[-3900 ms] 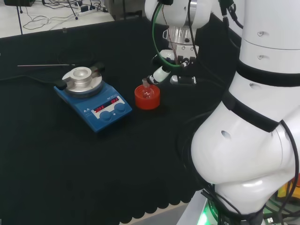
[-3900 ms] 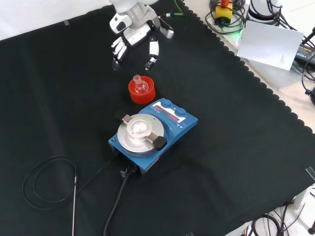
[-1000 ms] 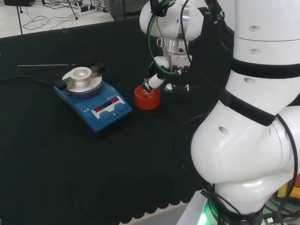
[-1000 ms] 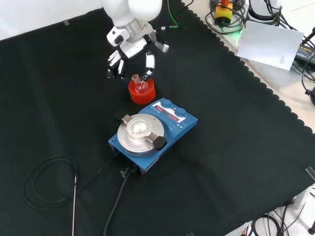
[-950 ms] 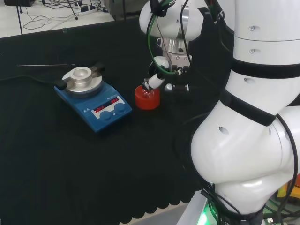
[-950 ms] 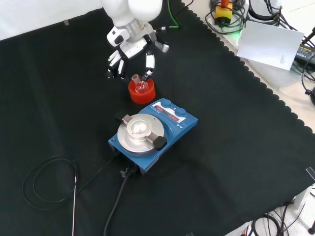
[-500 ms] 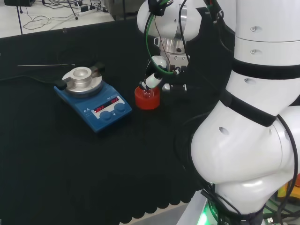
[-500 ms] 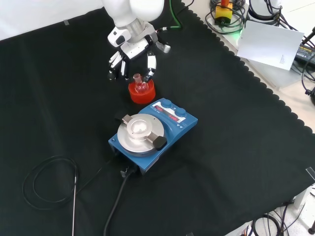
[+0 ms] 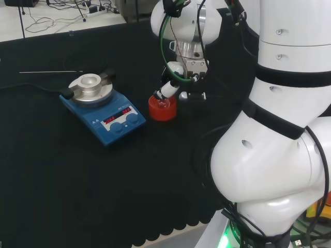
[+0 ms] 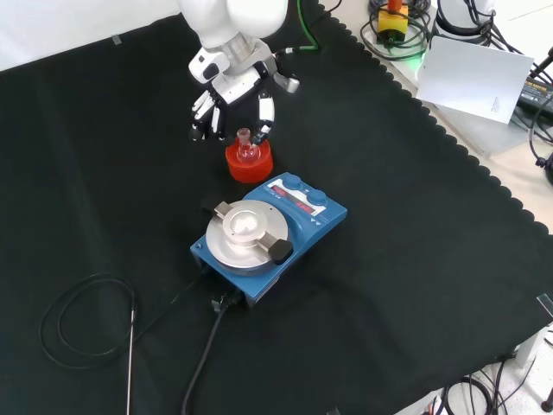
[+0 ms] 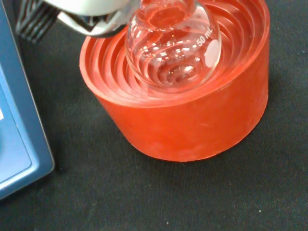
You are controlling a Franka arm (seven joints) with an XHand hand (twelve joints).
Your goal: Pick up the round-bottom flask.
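Observation:
A small clear round-bottom flask (image 10: 248, 152) stands upright in a red ribbed stand (image 10: 251, 169) on the black cloth. In the head view the flask (image 9: 162, 102) and its stand (image 9: 162, 113) sit right of the blue stirrer. My hand (image 10: 232, 85) hangs just behind and above the flask in the front view, open, with the fingers (image 10: 200, 119) left of the neck and the thumb (image 10: 263, 117) close on its right. In the wrist view the flask (image 11: 173, 53) rests in the stand (image 11: 192, 125), and a fingertip (image 11: 94, 17) is beside its neck.
A blue magnetic stirrer (image 10: 270, 229) with a round metal top stands just in front of the stand in the front view, also seen in the head view (image 9: 103, 111). Its black cable (image 10: 82, 328) loops at the lower left. A thin rod (image 9: 49, 72) lies left of the stirrer.
Since about four seconds ago my hand has come down and closer, so fingers and thumb now flank the flask's neck. Over the last second it edged slightly nearer. The flask has tipped slightly more upright.

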